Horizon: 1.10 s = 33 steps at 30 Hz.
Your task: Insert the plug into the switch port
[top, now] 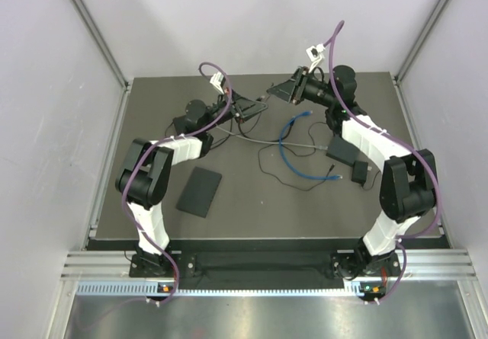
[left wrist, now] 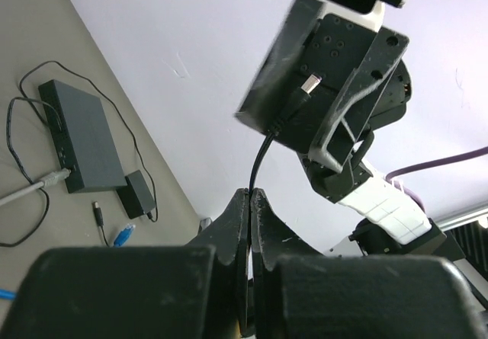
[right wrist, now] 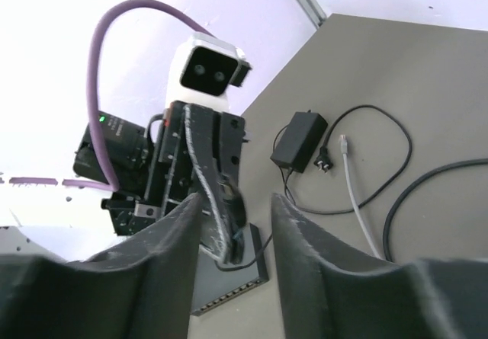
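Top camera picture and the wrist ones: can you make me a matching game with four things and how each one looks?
Things:
1. left pincer
2. looped cable
3. pad
4. arm hose

Looks:
A. purple
B. black, lying flat
C. shut on a thin black cord
D. blue

Pairs: 1-C, 2-D, 3-B, 4-A

Lighting bright, even and diffuse over the tabletop (top: 252, 202); shadows on it faint. Metal sheet (top: 252, 316) beyond the tabletop's near edge shows dull glare. Wrist views: left claw (left wrist: 250, 202) and right claw (right wrist: 235, 217) blurred, dark.
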Each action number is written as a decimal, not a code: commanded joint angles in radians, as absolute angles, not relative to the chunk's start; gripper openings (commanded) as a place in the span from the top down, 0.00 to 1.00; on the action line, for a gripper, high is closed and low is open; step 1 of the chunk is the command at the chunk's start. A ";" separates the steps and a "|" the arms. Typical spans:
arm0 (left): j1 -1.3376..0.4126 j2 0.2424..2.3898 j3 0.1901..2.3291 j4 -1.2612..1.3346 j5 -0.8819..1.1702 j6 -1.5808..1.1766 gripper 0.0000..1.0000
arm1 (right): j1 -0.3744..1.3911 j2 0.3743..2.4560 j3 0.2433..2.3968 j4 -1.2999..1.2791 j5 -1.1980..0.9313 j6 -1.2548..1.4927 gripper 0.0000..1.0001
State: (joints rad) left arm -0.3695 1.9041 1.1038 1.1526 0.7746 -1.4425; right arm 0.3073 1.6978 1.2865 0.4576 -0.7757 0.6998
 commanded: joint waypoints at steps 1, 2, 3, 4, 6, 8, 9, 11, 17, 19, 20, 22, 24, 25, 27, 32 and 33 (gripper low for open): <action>-0.379 1.845 1.094 1.253 0.759 -1.459 1.00 | 0.325 1.704 1.365 0.520 -0.761 0.686 0.65; -0.379 1.845 1.089 1.258 0.759 -1.462 1.00 | 0.328 1.710 1.371 0.508 -0.759 0.683 0.67; -0.377 1.845 1.088 1.261 0.759 -1.462 1.00 | 0.328 1.712 1.376 0.505 -0.761 0.674 0.69; -0.377 1.847 1.086 1.265 0.759 -1.466 1.00 | 0.330 1.712 1.381 0.502 -0.758 0.670 0.74; -0.377 1.847 1.085 1.266 0.759 -1.468 1.00 | 0.334 1.715 1.387 0.489 -0.756 0.660 0.95; -0.379 1.847 1.086 1.267 0.759 -1.467 1.00 | 0.337 1.717 1.394 0.465 -0.753 0.644 1.00; -0.377 1.845 1.088 1.267 0.759 -1.466 1.00 | 0.336 1.717 1.397 0.448 -0.753 0.631 1.00; -0.377 1.842 1.088 1.262 0.756 -1.462 0.91 | 0.336 1.717 1.402 0.422 -0.750 0.612 1.00; -0.361 1.827 1.080 1.278 0.799 -1.436 0.44 | 0.337 1.720 1.405 0.361 -0.762 0.560 1.00; -0.348 1.813 1.078 1.240 0.821 -1.398 0.41 | 0.337 1.712 1.402 0.365 -0.791 0.561 1.00; -0.333 1.793 1.078 1.194 0.833 -1.346 0.41 | 0.339 1.707 1.398 0.370 -0.802 0.564 1.00; -0.327 1.769 1.097 1.119 0.879 -1.234 0.41 | 0.345 1.697 1.388 0.379 -0.816 0.581 1.00; -0.330 1.734 1.106 1.019 0.910 -1.157 0.43 | 0.350 1.694 1.387 0.387 -0.819 0.591 1.00; -0.334 1.724 1.115 0.976 0.934 -1.120 0.44 | 0.354 1.690 1.387 0.388 -0.821 0.594 1.00; -0.336 1.700 1.112 0.889 0.942 -1.031 0.46 | 0.357 1.689 1.385 0.396 -0.828 0.606 1.00; -0.344 1.663 1.108 0.750 0.905 -0.881 0.46 | 0.371 1.681 1.379 0.411 -0.845 0.627 1.00; -0.347 1.661 1.111 0.717 0.902 -0.867 0.45 | 0.373 1.681 1.379 0.420 -0.848 0.635 1.00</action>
